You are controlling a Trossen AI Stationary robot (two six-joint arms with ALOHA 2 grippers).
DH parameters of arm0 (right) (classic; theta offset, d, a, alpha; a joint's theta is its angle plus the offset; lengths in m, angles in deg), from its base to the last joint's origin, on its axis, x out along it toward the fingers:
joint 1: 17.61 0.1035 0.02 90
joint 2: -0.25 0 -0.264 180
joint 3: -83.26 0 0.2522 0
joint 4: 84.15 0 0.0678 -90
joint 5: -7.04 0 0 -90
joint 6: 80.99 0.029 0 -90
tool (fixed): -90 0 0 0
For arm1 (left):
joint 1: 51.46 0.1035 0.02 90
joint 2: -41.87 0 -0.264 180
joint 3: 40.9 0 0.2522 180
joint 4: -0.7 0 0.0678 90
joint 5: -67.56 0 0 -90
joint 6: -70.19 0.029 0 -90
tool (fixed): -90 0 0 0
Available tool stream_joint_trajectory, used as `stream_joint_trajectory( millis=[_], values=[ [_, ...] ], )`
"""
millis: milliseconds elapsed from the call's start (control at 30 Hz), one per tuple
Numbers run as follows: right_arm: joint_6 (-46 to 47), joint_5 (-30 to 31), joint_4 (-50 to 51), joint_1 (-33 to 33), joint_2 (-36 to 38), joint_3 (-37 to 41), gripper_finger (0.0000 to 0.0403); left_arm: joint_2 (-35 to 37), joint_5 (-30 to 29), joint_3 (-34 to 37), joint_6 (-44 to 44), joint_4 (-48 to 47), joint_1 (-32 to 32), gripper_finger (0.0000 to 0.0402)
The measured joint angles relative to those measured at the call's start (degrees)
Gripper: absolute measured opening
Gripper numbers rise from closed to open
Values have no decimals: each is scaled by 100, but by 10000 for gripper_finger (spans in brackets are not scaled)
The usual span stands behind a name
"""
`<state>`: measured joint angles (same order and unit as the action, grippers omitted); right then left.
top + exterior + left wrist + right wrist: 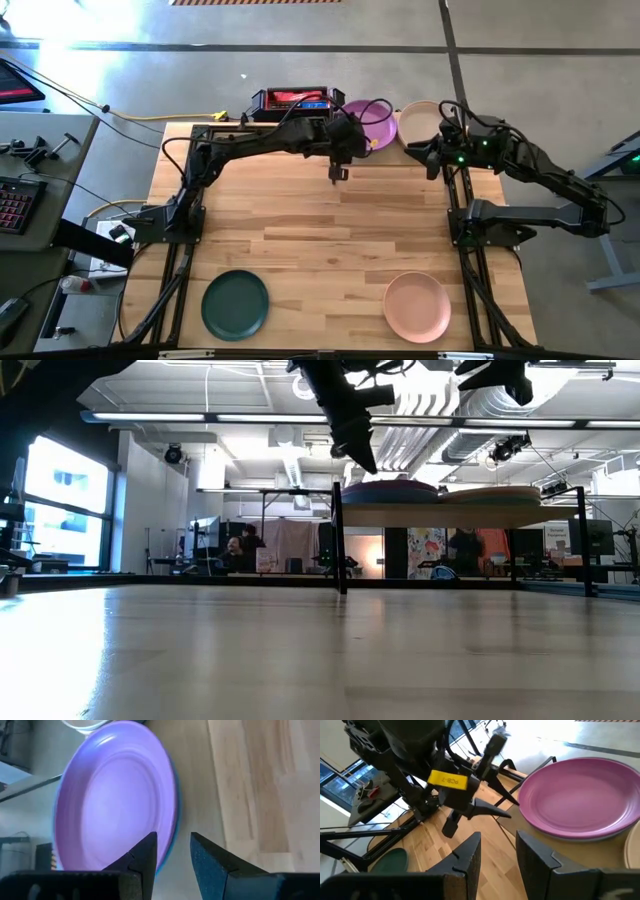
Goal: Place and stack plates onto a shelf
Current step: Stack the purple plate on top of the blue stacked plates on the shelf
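A purple plate [115, 795] lies on top of a blue one whose rim [173, 827] shows beneath it, on the raised shelf [440, 516] at the table's far edge. A cream plate [420, 122] lies beside it on the shelf's right half. My left gripper [172, 847] is open and hovers just off the purple plate's near rim [338, 168], above shelf height in the low view [355, 445]. My right gripper [497, 850] is open and hangs near the cream plate's near edge [430, 158]. A dark green plate [235, 304] and a peach plate [417, 306] lie flat on the table's near part.
The shelf stands on thin black legs [338, 540] at the far middle of the tabletop. A red and black box [292, 100] sits left of it at the far edge. The two arms are close together by the shelf's near side. Bare wood lies across the table's middle [320, 240].
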<state>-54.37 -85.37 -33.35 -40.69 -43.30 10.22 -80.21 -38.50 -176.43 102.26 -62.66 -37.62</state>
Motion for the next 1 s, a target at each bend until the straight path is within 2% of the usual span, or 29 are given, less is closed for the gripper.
stream_joint_trajectory(
  millis=[133,700,1000],
  values=[
    [36,0,17,-1,0,0,106,-69,223,4,-156,-14,0,106],
    [36,2,15,0,2,0,106,-193,309,7,-505,-41,37,106],
    [35,4,52,1,1,0,106,-86,-141,0,-272,335,-138,106]
  ],
)
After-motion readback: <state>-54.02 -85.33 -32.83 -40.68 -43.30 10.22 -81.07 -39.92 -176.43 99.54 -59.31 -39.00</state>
